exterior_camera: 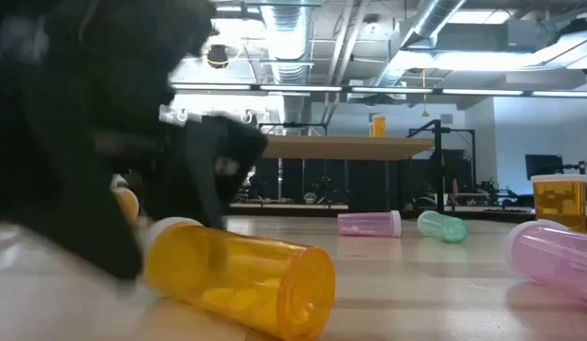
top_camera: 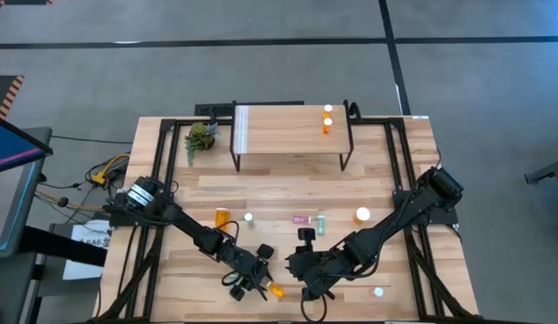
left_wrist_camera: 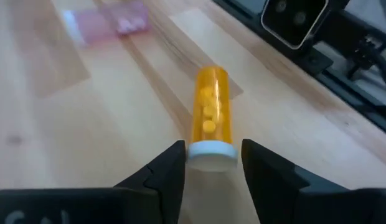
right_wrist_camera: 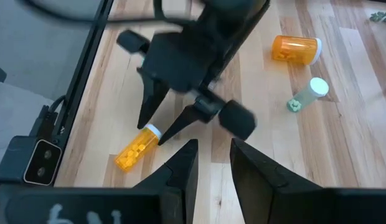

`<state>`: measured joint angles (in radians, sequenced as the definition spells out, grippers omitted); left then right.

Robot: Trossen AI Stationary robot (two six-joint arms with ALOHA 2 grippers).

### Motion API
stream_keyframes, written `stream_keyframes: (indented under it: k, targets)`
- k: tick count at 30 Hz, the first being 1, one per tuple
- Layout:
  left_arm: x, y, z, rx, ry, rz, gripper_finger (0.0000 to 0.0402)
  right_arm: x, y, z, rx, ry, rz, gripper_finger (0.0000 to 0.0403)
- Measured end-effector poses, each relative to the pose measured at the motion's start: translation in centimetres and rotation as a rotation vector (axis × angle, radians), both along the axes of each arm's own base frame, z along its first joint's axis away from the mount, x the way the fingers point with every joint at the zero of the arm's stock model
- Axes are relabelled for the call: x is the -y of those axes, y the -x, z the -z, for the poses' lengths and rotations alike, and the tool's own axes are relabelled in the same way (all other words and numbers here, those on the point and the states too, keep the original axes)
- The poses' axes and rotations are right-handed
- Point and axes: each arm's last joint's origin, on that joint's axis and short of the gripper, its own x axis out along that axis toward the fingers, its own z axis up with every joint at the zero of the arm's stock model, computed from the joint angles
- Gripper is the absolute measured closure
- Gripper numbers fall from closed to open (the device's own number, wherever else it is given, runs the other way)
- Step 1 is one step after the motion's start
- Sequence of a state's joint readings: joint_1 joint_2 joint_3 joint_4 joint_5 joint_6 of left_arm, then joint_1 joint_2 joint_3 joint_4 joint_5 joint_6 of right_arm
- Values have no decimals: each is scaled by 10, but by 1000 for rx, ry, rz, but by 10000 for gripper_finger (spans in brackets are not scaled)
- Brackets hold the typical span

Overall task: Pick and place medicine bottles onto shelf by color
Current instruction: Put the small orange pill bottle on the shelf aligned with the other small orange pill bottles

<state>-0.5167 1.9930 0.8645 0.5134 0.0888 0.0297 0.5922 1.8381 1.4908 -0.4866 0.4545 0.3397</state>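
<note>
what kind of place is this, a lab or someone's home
Most likely a robotics lab or workshop, not a home. Exposed ceiling ducts and strip lights run overhead, the floor is bare grey concrete marked with dark lines, and the wooden table sits in a black metal frame carrying two robot arms.

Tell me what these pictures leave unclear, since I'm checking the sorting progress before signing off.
- Shelf bottles: in the high view only white caps and a bit of orange show, too small to count surely.
- Left claw grip: the left wrist view shows its fingers either side of the lying orange bottle's cap, but contact is unclear.
- Low view: a dark blurred arm covers the picture's left.
- Pink bottle: cut off by the low view's right edge.
</note>
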Motion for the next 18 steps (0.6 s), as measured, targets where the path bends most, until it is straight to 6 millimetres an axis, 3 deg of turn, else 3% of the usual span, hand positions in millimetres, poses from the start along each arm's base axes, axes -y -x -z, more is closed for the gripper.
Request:
stream_keyframes:
  k: [7,18]
  targets:
    - [12,-20,16,-11,31,9,266,2,-1,0,-2,0,5,288]
    - [7,-20,6,-29,-2,21,267,2,-1,0,-7,-1,4,288]
